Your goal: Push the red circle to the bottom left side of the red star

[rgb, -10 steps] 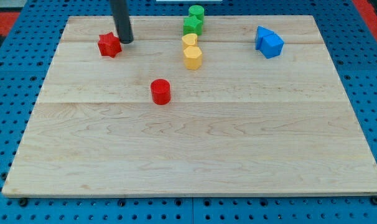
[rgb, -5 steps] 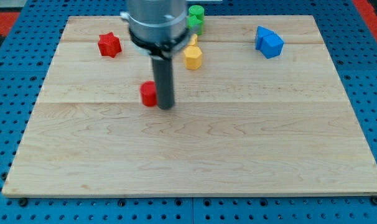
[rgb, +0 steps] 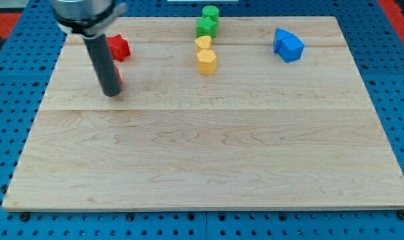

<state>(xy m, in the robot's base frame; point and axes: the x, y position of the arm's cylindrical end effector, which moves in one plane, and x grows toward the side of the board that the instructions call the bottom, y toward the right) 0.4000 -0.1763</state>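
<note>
The red star lies near the board's top left. The red circle is just below it, mostly hidden behind my rod, with only a sliver showing at the rod's right edge. My tip rests on the board right in front of the red circle, toward the view's bottom, touching or nearly touching it. The rod rises from there toward the view's top left.
A green circle and a green star sit at top centre, with a yellow heart and a yellow hexagon below them. Two blue blocks sit at top right. The wooden board lies on a blue pegboard.
My tip has swept left and slightly up across the board. The red circle has moved with it from the board's middle left to just below the red star.
</note>
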